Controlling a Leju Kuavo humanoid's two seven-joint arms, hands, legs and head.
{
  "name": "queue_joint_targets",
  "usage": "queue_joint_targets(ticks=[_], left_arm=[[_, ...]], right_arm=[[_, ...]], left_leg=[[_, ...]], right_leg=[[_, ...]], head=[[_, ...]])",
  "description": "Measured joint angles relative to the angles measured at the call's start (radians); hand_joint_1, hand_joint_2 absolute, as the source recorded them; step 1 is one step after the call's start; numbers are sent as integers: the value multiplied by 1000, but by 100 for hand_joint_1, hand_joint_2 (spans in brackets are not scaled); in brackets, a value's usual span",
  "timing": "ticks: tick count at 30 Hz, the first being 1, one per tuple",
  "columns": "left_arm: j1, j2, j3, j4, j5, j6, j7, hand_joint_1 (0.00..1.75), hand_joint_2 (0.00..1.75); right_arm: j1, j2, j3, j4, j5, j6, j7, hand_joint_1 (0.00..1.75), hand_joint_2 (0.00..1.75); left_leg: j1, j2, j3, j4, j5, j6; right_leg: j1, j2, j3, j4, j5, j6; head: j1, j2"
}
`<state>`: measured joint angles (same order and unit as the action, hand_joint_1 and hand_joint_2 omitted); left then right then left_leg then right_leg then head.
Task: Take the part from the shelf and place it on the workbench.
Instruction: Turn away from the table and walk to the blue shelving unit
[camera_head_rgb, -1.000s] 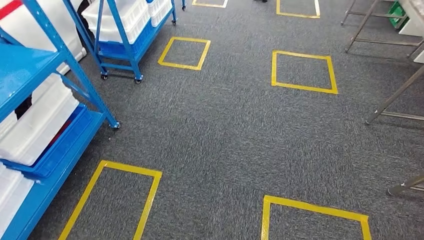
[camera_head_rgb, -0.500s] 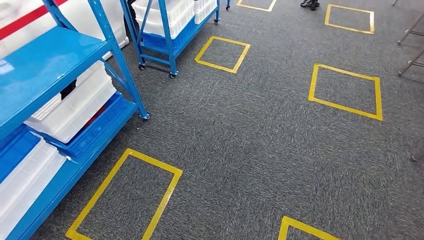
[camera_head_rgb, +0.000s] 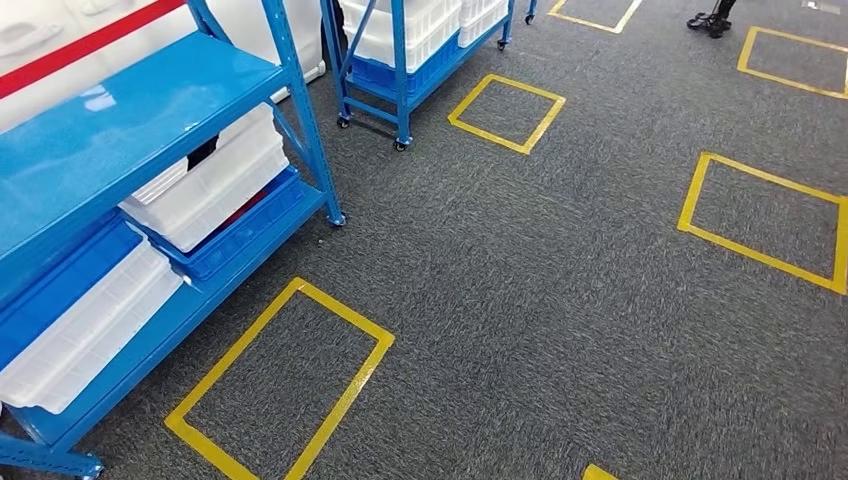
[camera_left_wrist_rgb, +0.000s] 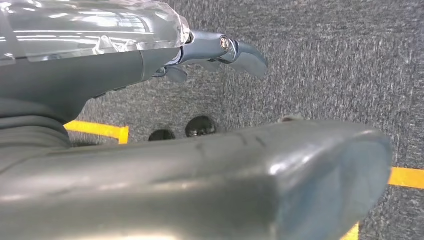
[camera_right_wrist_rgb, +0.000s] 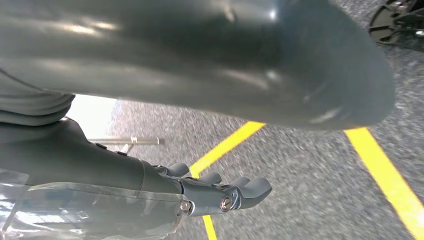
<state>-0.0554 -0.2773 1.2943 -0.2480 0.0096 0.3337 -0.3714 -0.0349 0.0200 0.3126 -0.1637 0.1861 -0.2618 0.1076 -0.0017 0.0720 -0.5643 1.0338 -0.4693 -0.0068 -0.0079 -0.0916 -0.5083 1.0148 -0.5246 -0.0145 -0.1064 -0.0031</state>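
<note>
While hands (camera_left_wrist_rgb: 220, 50) hang empty, shelf (camera_head_rgb: 120, 130) ahead-left

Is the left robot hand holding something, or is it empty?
Empty. The left robot hand hangs above the grey carpet, fingers apart, with nothing between them.

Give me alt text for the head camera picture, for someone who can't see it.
A blue metal shelf stands at the left on grey carpet, holding white bins in blue trays. A second blue shelf on wheels stands behind it, and yellow tape squares mark the carpet.
</note>
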Motion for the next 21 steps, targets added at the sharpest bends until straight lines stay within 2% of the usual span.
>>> queue_joint_targets(ticks=[1, 3, 4, 5, 7, 8, 9, 10, 11, 12, 13, 14, 15, 16, 18, 19, 20, 21], left_arm=[[0, 1, 0, 0, 0, 0, 0, 0, 0], [1, 3, 0, 0, -1, -2, -5, 0, 0], [2, 4, 0, 0, -3, -4, -9, 0, 0], [3, 6, 0, 0, -6, -8, -14, 0, 0], [2, 12, 0, 0, -15, -17, -21, 0, 0], [1, 15, -1, 0, -20, -22, -24, 0, 0], [1, 19, -2, 0, -27, -26, -27, 0, 0], [1, 23, -3, 0, -33, -30, -31, 0, 0], [1, 28, -4, 0, -40, -35, -36, 0, 0], [1, 33, -7, 0, -47, -39, -44, 0, 0], [1, 39, -11, 0, -56, -45, -53, 0, 0], [0, 47, -18, 0, -66, -52, -64, 0, 0], [-1, 55, -26, 0, -80, -60, -79, 0, 0], [-2, 64, -35, 0, -97, -69, -95, 0, 0], [-2, 85, -59, 0, -142, -85, -131, 0, 0], [-1, 97, -74, 0, -170, -91, -145, 0, 0], [-1, 109, -92, 0, -200, -93, -157, 0, 0], [-2, 120, -111, 1, -233, -92, -164, 0, 0]], right_arm=[[-1, -1, -2, 0, 0, -1, -1, 0, 0], [-6, -2, -5, 0, 0, -6, -5, 0, 0], [-8, -4, -6, 0, 0, -9, -9, 0, 0], [-8, -6, -8, -1, 0, -12, -14, 0, 0], [-6, -16, -11, -1, -1, -16, -24, 0, 0], [-5, -22, -12, -1, -2, -18, -27, 0, 0], [-5, -28, -13, 0, -2, -19, -30, 0, 0], [-4, -34, -14, 0, -2, -21, -33, 0, 0], [-4, -39, -15, 0, -1, -22, -36, 0, 0], [-4, -44, -16, 0, 1, -23, -39, 0, 0], [-4, -49, -17, 0, 2, -24, -42, 0, 0], [-3, -53, -18, 0, 3, -24, -45, 0, 0], [-4, -56, -19, 1, 4, -25, -48, 0, 0], [-5, -57, -21, 1, 4, -25, -52, 0, 0], [-10, -58, -22, 1, 4, -25, -59, 0, 0], [-12, -57, -23, 1, 4, -25, -62, 0, 0], [-13, -57, -24, 1, 4, -25, -63, 0, 0], [-13, -56, -25, 1, 3, -25, -63, 0, 0]], left_leg=[[-4, 6, 3, -12, -1, 6], [-5, -17, 2, -18, 2, 16], [-3, -28, 5, -24, 5, 22], [-1, -39, 9, -30, 8, 29], [1, -61, 13, -36, 12, 37], [1, -73, 12, -36, 13, 39], [1, -86, 12, -36, 13, 40], [1, -100, 13, -35, 12, 40], [2, -115, 16, -35, 12, 39], [3, -129, 18, -33, 10, 36], [4, -143, 19, -31, 8, 33], [3, -154, 18, -25, 4, 27], [3, -165, 14, -20, 2, 21], [3, -175, 10, -17, 0, 14], [4, -193, 5, -17, 1, 0], [5, -190, 3, -16, -2, -5], [6, -172, -3, -1, -13, -11], [6, -145, -19, 36, -37, -15]], right_leg=[[2, -9, 2, 0, -3, 5], [1, -22, 8, -1, -7, 16], [-1, -12, 8, 5, -14, 21], [-3, 9, 0, 28, -31, 25], [-7, 63, -51, 133, -90, 30], [-7, 77, -89, 204, -120, 31], [-7, 84, -123, 263, -137, 32], [-8, 86, -143, 291, -133, 32], [-9, 88, -146, 282, -109, 32], [-11, 94, -129, 234, -68, 33], [-15, 113, -103, 165, -23, 33], [-17, 136, -80, 100, 8, 32], [-19, 153, -63, 53, 27, 30], [-18, 165, -55, 30, 32, 27], [-15, 150, -52, 24, 30, 14], [-15, 139, -50, 21, 31, 6], [-16, 127, -48, 18, 33, -1], [-16, 114, -47, 15, 33, -8]], head=[[0, 0], [0, 0], [0, 0], [0, 0], [1, 0], [1, 0], [1, 0], [1, 0], [1, 0], [1, 0], [1, 0], [1, 0], [1, 0], [0, 0], [0, 0], [0, 0], [0, 0], [0, 0]])
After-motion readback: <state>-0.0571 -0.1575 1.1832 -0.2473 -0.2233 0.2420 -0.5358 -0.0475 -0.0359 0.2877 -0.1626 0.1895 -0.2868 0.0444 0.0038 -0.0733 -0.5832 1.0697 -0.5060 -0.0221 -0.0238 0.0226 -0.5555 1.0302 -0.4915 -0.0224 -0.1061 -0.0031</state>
